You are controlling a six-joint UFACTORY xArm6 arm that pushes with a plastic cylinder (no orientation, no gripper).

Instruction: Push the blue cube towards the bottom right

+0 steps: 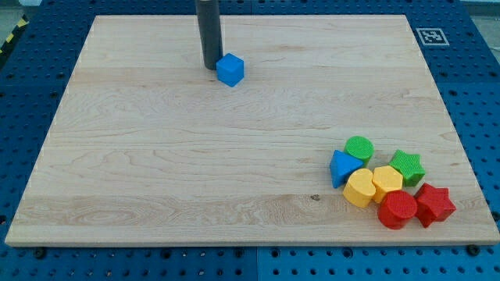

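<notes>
Near cluster: seven blocks are packed together at the view's bottom right of the surface, well apart from the working area: a red cylinder, a red star, a yellow heart-shaped block, a yellow hexagon, a blue triangular block, a green star and a green round block.
Middle ground: bare wood lies between the cluster and the target.
Task object: the blue cube sits near the view's top, left of centre.
Tip: the rod's lower end stands just beside the cube's left face, touching or nearly so; contact cannot be confirmed.
Pincer: none is fitted; the arm ends in a plain rod, so nothing is held.
Governing relation: the cube lies to the view's right of the tip, almost level with it.
Assessment: the goal lies down and to the right. A push from this side would likely drive the cube mainly rightward; a start nearer the cube's upper-left corner appears better suited.
Risk: an off-centre push may spin the cube aside.
</notes>
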